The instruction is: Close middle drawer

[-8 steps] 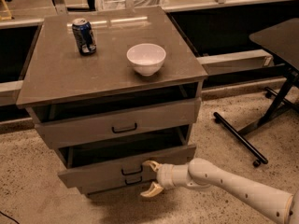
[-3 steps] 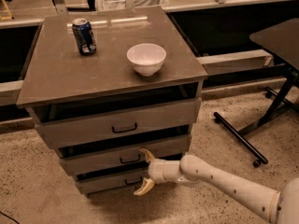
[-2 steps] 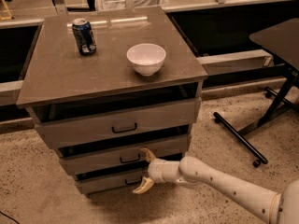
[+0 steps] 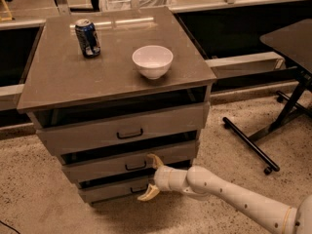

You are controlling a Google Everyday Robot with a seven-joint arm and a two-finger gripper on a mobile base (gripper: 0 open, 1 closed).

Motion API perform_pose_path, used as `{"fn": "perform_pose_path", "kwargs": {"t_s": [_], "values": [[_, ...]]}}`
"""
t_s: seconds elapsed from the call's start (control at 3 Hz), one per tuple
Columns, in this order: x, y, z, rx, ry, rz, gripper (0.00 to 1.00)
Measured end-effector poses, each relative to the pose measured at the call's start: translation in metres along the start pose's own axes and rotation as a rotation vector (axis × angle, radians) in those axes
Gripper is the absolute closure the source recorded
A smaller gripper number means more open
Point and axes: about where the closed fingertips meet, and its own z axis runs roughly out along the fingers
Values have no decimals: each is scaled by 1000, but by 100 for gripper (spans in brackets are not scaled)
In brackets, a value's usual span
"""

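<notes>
The middle drawer (image 4: 97, 164) is the second grey wood-grain front of the cabinet, with a small black loop handle (image 4: 135, 166). It sits pushed in, nearly flush with the drawers above and below. My gripper (image 4: 151, 178) is at the drawer's front, just right of the handle. Its two tan fingers (image 4: 155, 161) are spread apart, one touching the drawer's front, the other (image 4: 147, 194) down by the bottom drawer (image 4: 112, 189). It holds nothing.
A blue soda can (image 4: 87, 37) and a white bowl (image 4: 152, 61) stand on the cabinet top (image 4: 63, 77). The top drawer (image 4: 122, 128) sticks out slightly. A black table with a wheeled leg (image 4: 253, 147) stands at the right on the speckled floor.
The middle drawer, earlier pulled far out, has been pushed in by my gripper. Over the last second my gripper has shifted slightly and opened wider.
</notes>
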Motion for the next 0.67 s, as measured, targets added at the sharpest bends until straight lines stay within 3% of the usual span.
{"fn": "perform_pose_path", "kwargs": {"t_s": [0.33, 0.67], "values": [[-3, 26, -17, -62, -28, 25, 0], [-8, 35, -17, -95, -48, 25, 0]]}}
